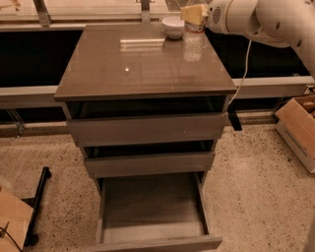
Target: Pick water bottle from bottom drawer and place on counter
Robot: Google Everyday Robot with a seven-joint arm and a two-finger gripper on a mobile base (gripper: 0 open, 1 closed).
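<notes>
The water bottle (193,43) stands upright at the back right of the counter (133,69); its base is at or just above the surface. My gripper (193,14), with yellowish fingers on a white arm reaching in from the upper right, is shut on the bottle near its top, with the cap out of the picture above. The bottom drawer (152,209) is pulled wide open below, and its inside shows nothing in it.
A white bowl (173,25) sits at the counter's back edge, just left of the bottle. The two upper drawers (147,129) are slightly ajar. A cardboard box (298,128) stands on the floor at right. Cardboard (12,221) and a black stand (37,206) are at lower left.
</notes>
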